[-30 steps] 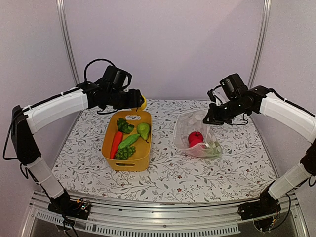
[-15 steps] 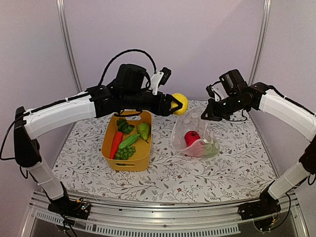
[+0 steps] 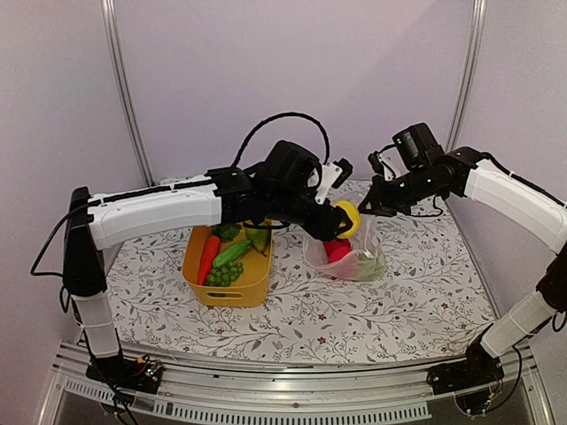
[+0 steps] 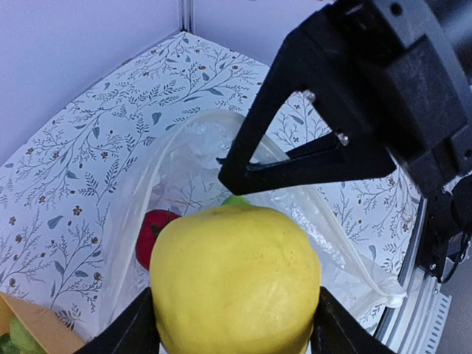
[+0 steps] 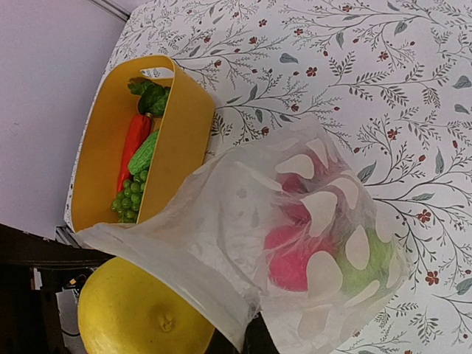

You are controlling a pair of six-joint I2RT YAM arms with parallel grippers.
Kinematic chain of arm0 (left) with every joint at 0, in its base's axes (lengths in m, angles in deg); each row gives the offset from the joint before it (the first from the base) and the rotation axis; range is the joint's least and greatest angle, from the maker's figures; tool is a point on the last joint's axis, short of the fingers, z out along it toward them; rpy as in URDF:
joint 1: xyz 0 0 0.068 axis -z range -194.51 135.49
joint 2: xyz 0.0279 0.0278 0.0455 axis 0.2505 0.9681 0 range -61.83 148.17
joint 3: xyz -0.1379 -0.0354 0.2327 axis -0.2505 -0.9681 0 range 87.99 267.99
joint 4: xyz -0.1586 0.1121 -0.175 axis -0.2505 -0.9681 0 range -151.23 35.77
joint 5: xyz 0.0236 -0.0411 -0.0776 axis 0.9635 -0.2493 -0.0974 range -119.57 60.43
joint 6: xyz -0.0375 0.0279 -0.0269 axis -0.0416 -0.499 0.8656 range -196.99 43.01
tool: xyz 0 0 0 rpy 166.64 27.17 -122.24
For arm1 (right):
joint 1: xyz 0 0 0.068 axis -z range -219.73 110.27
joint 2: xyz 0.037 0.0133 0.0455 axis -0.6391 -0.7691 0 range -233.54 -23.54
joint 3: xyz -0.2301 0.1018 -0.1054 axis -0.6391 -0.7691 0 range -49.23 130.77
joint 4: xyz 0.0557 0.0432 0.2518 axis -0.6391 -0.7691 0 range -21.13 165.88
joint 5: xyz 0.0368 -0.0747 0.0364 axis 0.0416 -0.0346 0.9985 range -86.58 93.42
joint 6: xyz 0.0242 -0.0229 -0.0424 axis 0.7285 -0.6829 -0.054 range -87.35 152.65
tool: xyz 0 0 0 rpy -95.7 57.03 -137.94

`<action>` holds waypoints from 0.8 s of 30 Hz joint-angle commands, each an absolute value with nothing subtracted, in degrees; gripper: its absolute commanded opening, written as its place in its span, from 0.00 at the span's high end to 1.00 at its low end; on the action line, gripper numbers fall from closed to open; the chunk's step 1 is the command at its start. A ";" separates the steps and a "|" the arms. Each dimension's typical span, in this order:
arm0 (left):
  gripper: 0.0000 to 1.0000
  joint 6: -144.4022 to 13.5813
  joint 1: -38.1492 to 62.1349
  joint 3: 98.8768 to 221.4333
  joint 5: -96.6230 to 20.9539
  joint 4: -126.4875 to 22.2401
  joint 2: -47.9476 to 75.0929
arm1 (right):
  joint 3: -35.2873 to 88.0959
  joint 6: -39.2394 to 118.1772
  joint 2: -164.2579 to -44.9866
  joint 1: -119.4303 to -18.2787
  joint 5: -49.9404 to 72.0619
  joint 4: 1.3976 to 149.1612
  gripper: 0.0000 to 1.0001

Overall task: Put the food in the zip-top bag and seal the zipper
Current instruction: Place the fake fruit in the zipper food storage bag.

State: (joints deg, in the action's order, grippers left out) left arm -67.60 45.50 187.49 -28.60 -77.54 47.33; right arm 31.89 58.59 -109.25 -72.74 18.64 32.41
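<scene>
At left, in the yellow tub point(image 3: 235, 294): carrot point(image 3: 208, 257) and green pieces point(image 3: 227, 266), not yet moved. Mid-frame, left gripper point(image 3: 341, 220) clamped around the lemon point(image 3: 349, 216), at the bag point(image 3: 359, 264) mouth; red piece point(image 3: 338, 251) already inside. Looks hard, smooth, light; calls for a hold across the middle. At right, right gripper point(image 3: 370, 205) seemingly pinched on the floppy rim, holding it open.

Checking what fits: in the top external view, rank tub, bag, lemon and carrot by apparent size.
Largest to smallest:
tub
bag, slightly smaller
lemon and carrot: too alike to rank, and the lemon is partly hidden.
</scene>
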 commanded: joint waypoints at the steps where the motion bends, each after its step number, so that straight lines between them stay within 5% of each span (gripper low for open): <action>1: 0.56 -69.62 46.26 187.93 -24.05 -79.63 47.76 | 32.48 59.36 -110.21 -73.21 19.73 34.37 1.00; 24: 0.46 -75.68 50.44 183.41 -15.75 -75.24 48.83 | 32.60 60.69 -111.61 -73.21 22.38 36.75 1.00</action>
